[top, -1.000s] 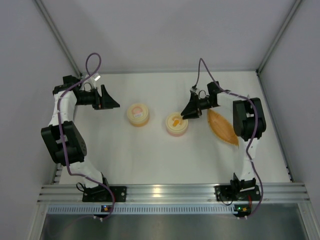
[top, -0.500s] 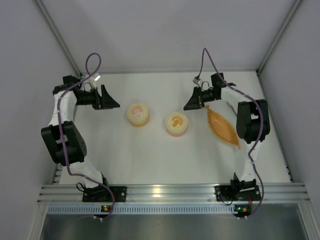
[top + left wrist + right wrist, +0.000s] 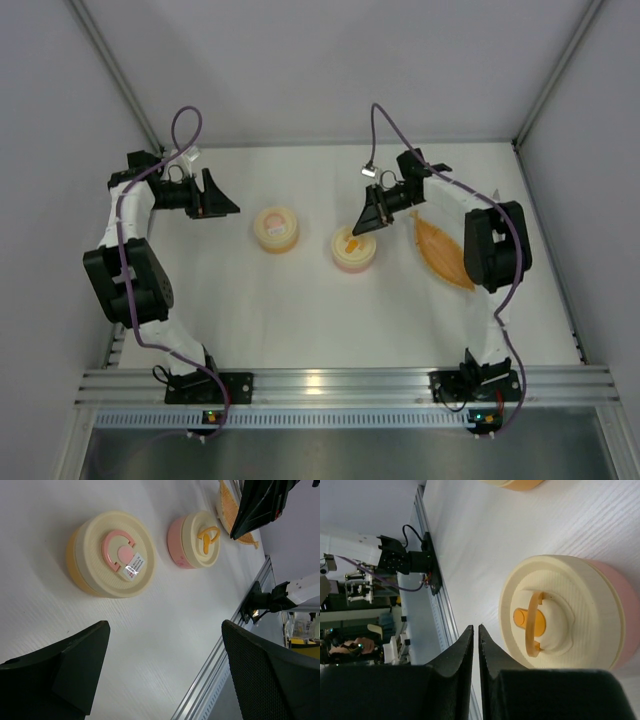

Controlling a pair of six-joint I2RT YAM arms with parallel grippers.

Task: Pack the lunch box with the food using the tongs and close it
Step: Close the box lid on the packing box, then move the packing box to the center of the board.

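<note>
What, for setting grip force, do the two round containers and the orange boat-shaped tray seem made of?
Pink container: moulded plastic, satin; fine ridges and soft sheen on its cream lid. Yellow container: same plastic look, glossy sticker on top. Orange boat-shaped tray: probably plastic, woven-looking texture; too small to be sure.

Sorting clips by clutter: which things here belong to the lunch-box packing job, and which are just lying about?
Job: pink container with orange-handled lid, by the shut right tool; yellow container with pink-handled lid; orange boat-shaped tray; open left tool. Food not visible; tongs partly visible by the tray.
Lying about: only rig parts, purple cables, metal rail.
</note>
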